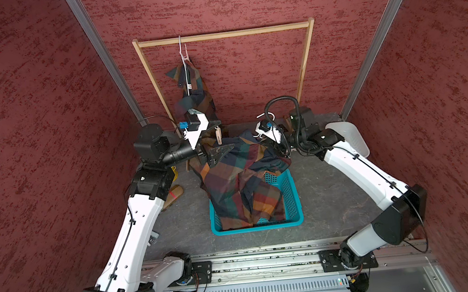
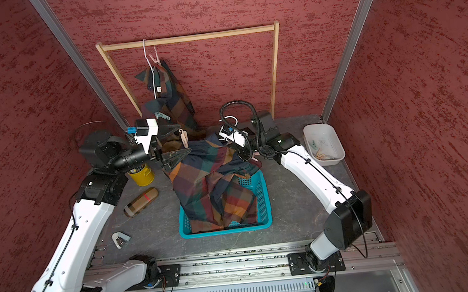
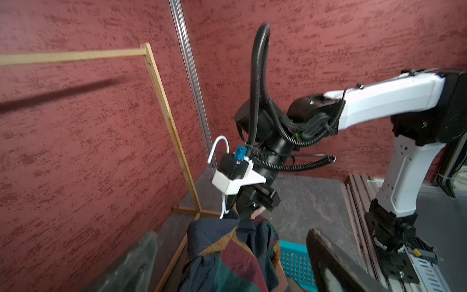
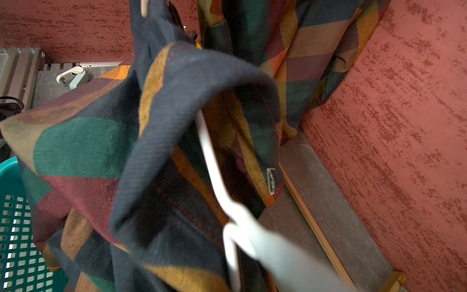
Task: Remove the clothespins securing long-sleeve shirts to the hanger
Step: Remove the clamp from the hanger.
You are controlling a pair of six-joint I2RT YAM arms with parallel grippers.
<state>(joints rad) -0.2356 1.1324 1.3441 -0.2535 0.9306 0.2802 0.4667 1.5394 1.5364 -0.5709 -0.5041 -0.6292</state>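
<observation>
Left gripper (image 1: 227,133) stands with its jaws spread wide, pinching nothing. I note a peach clothespin (image 1: 218,135) upright in the gap between them. As far as I can judge it is clipped to the shoulder of the draped shirt (image 1: 238,175) nearest that arm. Whether either jaw touches it I cannot tell.

Behind it, the second shirt (image 1: 196,94) hangs from the wooden rack (image 1: 222,34). It carries a pink clothespin (image 2: 155,58) near its hanger neck and a mint clothespin (image 2: 162,116) lower down.

Toward the middle, the draped shirt falls from its collar into the teal basket (image 1: 258,226). Right gripper (image 3: 249,211) is pressed together at that collar. I judge it clamped on the white hanger (image 4: 213,164), whose wire runs through the neck opening in the right wrist view. A pinkish sliver shows by its jaws, too small to identify. Far right, the white tray (image 2: 335,140) holds several loose pegs (image 2: 320,153).

Assessment: the step in hand is removal of the peach clothespin from the held shirt. The next move calls for closing the left jaws squarely on the peg's handle end so that it opens. The peg is then to be drawn clear of the cloth while the right arm holds the hanger steady. Two pegs on the second shirt are not yet dealt with.
</observation>
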